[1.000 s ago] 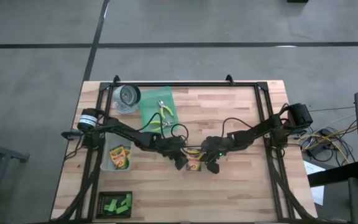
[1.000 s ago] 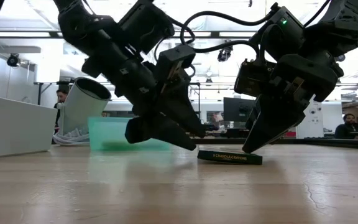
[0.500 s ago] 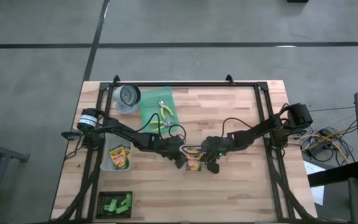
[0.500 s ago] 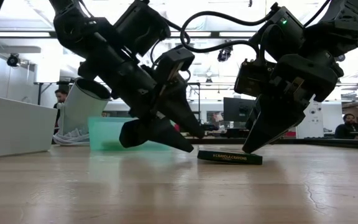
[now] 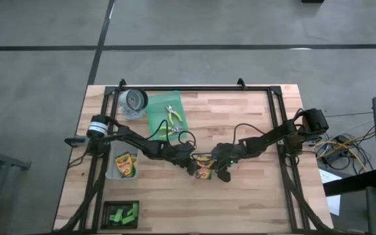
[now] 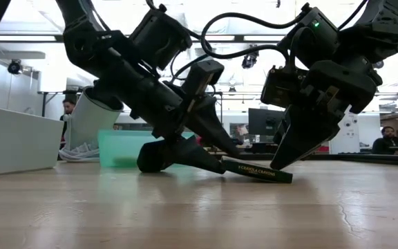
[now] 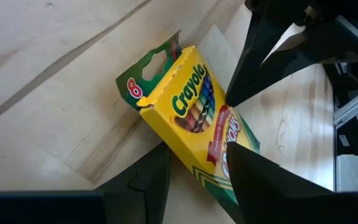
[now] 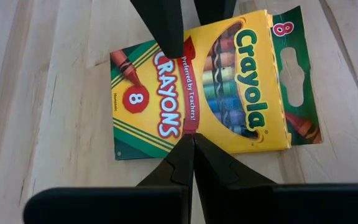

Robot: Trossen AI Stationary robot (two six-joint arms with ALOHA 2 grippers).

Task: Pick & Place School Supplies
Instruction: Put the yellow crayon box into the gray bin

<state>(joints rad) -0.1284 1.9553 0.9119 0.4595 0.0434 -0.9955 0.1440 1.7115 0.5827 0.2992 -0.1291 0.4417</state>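
A yellow crayon box [image 5: 203, 172] lies mid-table between both grippers, tilted in the low view [image 6: 254, 170]. My left gripper [image 5: 192, 166] is open at the box's left edge, with fingers above and below it [image 7: 197, 171]. My right gripper [image 5: 218, 172] is shut at the box's right edge [image 8: 191, 142]. Two more crayon boxes [image 5: 125, 164] lie in the clear bin. Two pliers [image 5: 172, 114] [image 5: 164, 131] rest on the teal tray [image 5: 156, 109]. Green blocks [image 5: 123, 213] sit in a dark tray near the left corner. My left gripper comes slanting down from the table's left. Its lower finger [image 6: 209, 166] is wedged under the box's left long edge [image 6: 225, 164] and the upper finger [image 6: 235, 149] stands over the top face. That edge is raised off the table. My right gripper touches the middle of the box's right long edge [image 8: 185, 129] with its shut fingertips [image 6: 280, 163], slanting down from the right. That edge [image 6: 287, 178] stays on the table.
A round clear container [image 5: 134, 101] stands at the far left by the teal tray. The clear bin [image 5: 113, 171] sits left of the grippers. Bare wood lies to the near side and right of the box [image 5: 253, 196]. People show in the room behind.
My left gripper has moved down and toward the table's right, sliding its lower finger under the crayon box. The box's left edge has lifted off the table and the box has tipped. Its right edge has stayed down at my right gripper, which has kept still.
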